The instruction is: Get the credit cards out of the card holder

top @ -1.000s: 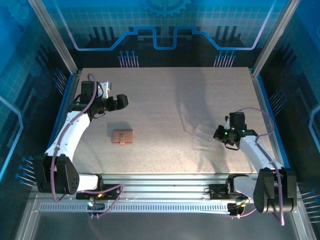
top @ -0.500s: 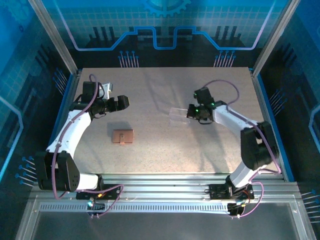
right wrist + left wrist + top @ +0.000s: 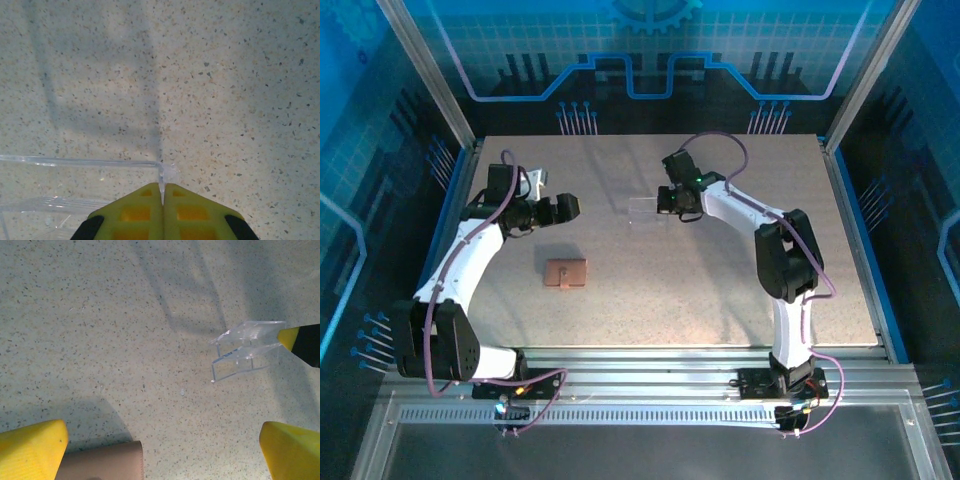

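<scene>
- Card holder (image 3: pixel 566 273) lies shut and flat on the tabletop (image 3: pixel 650 300), tan side up. Its long axis runs left to right as seen from the arms' bases.
- The left gripper (image 3: pixel 568 206) hangs with its jaws wide apart and nothing between them, just beyond the card holder's far edge. In the left wrist view a tan corner of the holder pokes in at the bottom, close to one yellow finger (image 3: pixel 32 452).
- The right gripper (image 3: pixel 161 187) has its jaws pressed together on the thin wall of a clear plastic container (image 3: pixel 247 347). It is off to the card holder's far right and well apart from it.
- The left arm is plainly the nearer of the two. I'd judge its reach to be a short draw back toward the bases and then down.
- With the fold closed, I'd guess the credit cards are tucked inside, so the holder needs opening first.
</scene>
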Available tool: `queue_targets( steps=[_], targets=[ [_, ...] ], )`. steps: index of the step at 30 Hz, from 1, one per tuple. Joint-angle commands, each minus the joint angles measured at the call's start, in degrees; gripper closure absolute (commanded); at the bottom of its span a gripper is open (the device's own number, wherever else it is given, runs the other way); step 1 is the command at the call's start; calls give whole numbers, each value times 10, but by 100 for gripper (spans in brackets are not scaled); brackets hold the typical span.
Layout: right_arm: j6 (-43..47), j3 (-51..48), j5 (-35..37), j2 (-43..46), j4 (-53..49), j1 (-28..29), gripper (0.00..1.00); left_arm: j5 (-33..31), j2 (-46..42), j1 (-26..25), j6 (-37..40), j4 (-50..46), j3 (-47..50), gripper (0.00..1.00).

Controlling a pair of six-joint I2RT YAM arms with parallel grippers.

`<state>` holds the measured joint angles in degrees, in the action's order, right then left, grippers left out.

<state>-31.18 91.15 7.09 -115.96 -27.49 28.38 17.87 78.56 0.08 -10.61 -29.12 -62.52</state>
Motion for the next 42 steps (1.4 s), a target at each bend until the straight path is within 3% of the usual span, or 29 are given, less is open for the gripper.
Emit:
queue_targets(
  steps=[1,13,29,42],
  targets=[
    [10,19,21,-13,-28,5,100,9,1,-7,-10,-16,1,1],
    [-6,-23,32,2,-7,5,100,-2,9,-7,-11,-27,-3,1],
    [-13,-49,42,62,-3,6,85,-8,52,-19,-67,-19,31,1],
    [-18,-58,-4,114,-14,30,79,-3,177,-18,-68,15,4,1]
  ],
)
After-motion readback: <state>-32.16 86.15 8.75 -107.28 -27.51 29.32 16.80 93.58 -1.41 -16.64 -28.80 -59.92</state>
